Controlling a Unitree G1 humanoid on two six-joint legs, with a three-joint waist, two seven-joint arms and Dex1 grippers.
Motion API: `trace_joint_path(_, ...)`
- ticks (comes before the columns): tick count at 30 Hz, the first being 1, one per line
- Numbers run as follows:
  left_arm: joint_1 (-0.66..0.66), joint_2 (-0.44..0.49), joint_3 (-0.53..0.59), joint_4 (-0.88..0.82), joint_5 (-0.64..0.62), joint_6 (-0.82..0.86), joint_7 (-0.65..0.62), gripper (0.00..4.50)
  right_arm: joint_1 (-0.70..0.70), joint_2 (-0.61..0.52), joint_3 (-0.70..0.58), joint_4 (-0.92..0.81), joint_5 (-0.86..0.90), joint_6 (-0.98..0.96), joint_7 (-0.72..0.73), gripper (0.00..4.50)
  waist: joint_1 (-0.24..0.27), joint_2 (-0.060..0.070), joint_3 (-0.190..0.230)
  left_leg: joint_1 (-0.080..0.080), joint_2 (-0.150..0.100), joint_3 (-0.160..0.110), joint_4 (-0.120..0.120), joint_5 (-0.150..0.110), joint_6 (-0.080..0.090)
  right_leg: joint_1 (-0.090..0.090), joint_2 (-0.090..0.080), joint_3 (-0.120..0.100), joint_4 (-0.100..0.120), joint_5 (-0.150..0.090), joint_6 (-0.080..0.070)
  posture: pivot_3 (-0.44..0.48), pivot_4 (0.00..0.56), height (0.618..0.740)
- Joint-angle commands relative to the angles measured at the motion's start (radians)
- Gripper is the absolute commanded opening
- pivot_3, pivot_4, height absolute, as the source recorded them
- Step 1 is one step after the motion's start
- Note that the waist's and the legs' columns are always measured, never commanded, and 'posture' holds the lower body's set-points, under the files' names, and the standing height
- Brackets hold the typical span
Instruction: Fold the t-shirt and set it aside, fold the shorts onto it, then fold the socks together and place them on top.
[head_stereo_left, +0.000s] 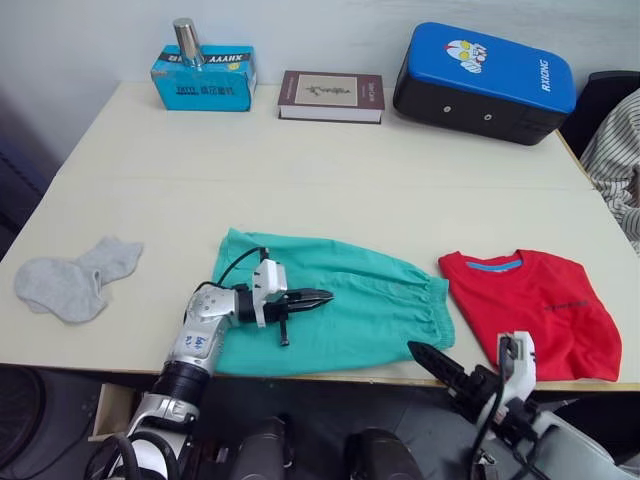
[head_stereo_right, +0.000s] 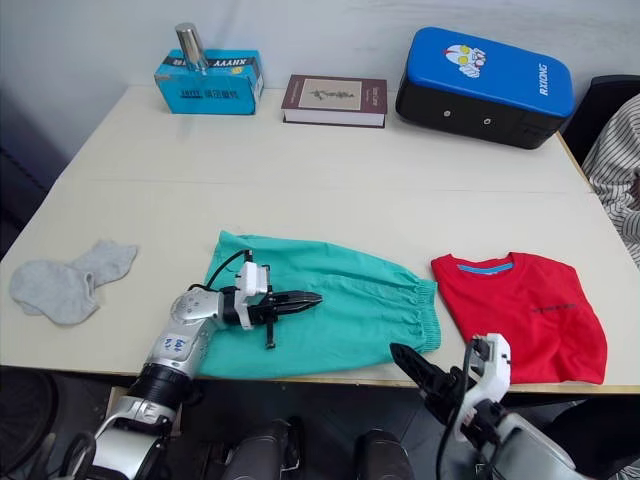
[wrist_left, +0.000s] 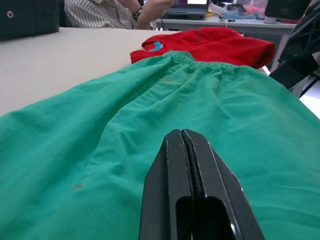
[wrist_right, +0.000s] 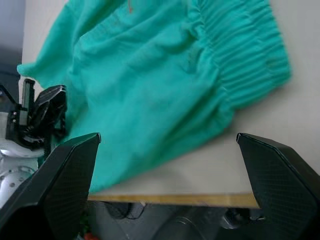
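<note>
Shorts (head_stereo_left: 345, 315) lie long axis 9–3 o'clock on table (head_stereo_left: 330, 170). L gripper (head_stereo_left: 318, 297), fingers together, sits over their mid; R gripper (wrist_right: 167, 145), fingers apart, hangs off table edge at 5 o'clock of waistband, so L is nearer.

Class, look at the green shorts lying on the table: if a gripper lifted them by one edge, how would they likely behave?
The shorts would probably sag and drape, since the thin cloth lies flat with soft wrinkles. Their gathered waistband likely bunches and stretches. They seem light, so a push might crumple them.
</note>
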Motion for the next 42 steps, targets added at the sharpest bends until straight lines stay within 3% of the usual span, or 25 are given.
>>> trace_joint_path(1,-0.028,-0.028,-0.019,0.062,0.047,-0.021,0.038,0.0,-0.049,0.053,0.067,0.085,0.007,-0.018,-0.116,4.46,-0.001,-0.001,0.0,0.0,0.0,0.0,0.0,0.0,0.0,0.0,0.0,0.0,0.0,0.0,0.001,0.0,0.15,0.74)
trace_joint_path(6,-0.04,-0.023,-0.043,0.141,0.107,-0.021,0.06,0.0,-0.125,0.106,0.113,0.173,0.005,-0.008,-0.196,4.46,-0.004,-0.01,-0.008,0.002,0.001,0.0,0.0,0.002,0.002,0.002,0.0,0.001,0.0,0.003,0.003,0.0,0.15,0.74)
trace_joint_path(15,-0.022,-0.007,-0.04,0.128,0.101,-0.016,0.031,0.0,-0.294,0.356,0.137,0.418,-0.219,-0.065,-0.127,4.46,-0.03,-0.013,-0.028,0.01,0.002,0.0,-0.006,-0.002,-0.005,0.006,0.0,0.002,-0.006,0.002,-0.002,0.0,0.15,0.74)
trace_joint_path(17,-0.016,0.001,-0.042,0.116,0.101,-0.013,0.024,0.0,-0.325,0.401,0.123,0.452,-0.267,-0.081,-0.086,3.81,-0.033,-0.012,-0.029,0.018,0.002,0.0,-0.01,-0.003,-0.006,0.016,0.0,0.002,-0.009,0.001,-0.005,0.0,0.15,0.74)
trace_joint_path(24,-0.007,0.011,-0.022,0.074,0.086,0.005,0.031,0.0,-0.385,0.442,0.058,0.511,-0.47,-0.149,0.048,1.23,-0.033,-0.007,-0.029,0.018,0.001,0.0,-0.014,-0.003,-0.006,0.015,0.0,0.003,-0.013,0.0,-0.005,0.0,0.15,0.74)
trace_joint_path(28,-0.009,0.017,0.007,0.015,0.057,0.032,0.05,0.0,-0.387,0.462,0.023,0.46,-0.564,-0.221,0.112,0.06,-0.027,-0.007,-0.028,0.018,0.001,-0.001,-0.014,-0.003,-0.006,0.015,0.0,0.002,-0.015,0.001,-0.004,0.0,0.15,0.74)
trace_joint_path(31,-0.001,0.027,0.023,-0.054,0.043,0.065,0.071,0.0,-0.38,0.525,-0.05,0.402,-0.495,-0.259,0.075,0.02,-0.024,-0.001,-0.025,0.014,0.0,-0.001,-0.015,-0.003,-0.006,0.014,-0.001,0.002,-0.02,0.004,-0.001,0.0,0.15,0.74)
trace_joint_path(34,0.029,0.05,0.033,-0.168,0.032,0.126,0.093,0.0,-0.378,0.52,-0.101,0.298,-0.509,-0.293,0.087,0.02,-0.021,0.005,-0.021,0.005,-0.002,-0.001,-0.015,-0.003,-0.004,0.006,-0.002,0.002,-0.022,0.007,0.002,0.0,0.15,0.74)
trace_joint_path(36,0.041,0.055,0.047,-0.21,0.032,0.163,0.132,0.0,-0.394,0.487,-0.121,0.241,-0.582,-0.32,0.089,0.02,-0.017,0.012,-0.016,-0.005,-0.005,-0.001,-0.015,0.001,0.0,-0.003,-0.004,0.002,-0.021,0.008,0.005,0.0,0.15,0.74)
trace_joint_path(39,0.055,0.052,0.062,-0.244,0.034,0.206,0.182,0.0,-0.448,0.432,-0.125,0.162,-0.704,-0.358,0.103,0.02,-0.017,0.019,-0.008,-0.007,-0.009,-0.001,-0.014,0.004,0.002,-0.004,-0.007,0.003,-0.019,0.01,0.009,0.0,0.15,0.74)
trace_joint_path(42,0.073,0.048,0.055,-0.256,0.059,0.226,0.224,0.0,-0.5,0.349,-0.033,0.084,-0.794,-0.283,0.135,0.02,-0.027,0.019,-0.004,-0.008,-0.01,-0.001,-0.014,0.005,0.002,-0.007,-0.008,0.002,-0.013,0.011,0.011,0.0,0.15,0.74)
